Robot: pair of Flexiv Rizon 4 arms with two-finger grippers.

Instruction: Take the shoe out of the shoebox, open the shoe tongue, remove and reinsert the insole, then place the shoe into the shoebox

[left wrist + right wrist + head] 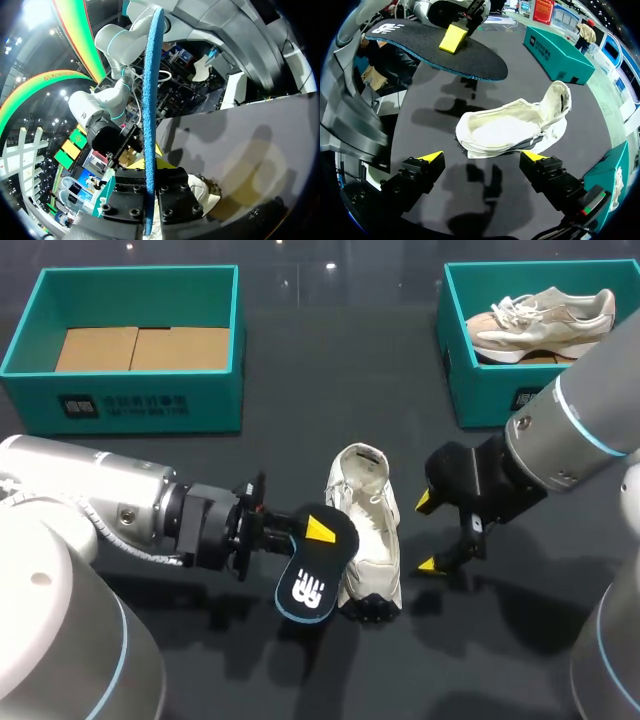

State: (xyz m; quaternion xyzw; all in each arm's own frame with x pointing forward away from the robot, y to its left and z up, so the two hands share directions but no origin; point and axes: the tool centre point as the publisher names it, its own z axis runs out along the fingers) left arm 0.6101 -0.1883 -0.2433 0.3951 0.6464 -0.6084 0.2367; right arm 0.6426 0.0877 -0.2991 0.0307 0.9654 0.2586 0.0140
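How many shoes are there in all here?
2. A white shoe lies on the table in the middle. A beige shoe sits in the right teal box. The left teal box shows only cardboard.

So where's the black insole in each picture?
Head view: insole in the left hand, low middle, beside the white shoe.
Left wrist view: insole edge-on, upright in its own hand.
Right wrist view: insole ahead, beyond the shoe.
Shared landmark: the white shoe.
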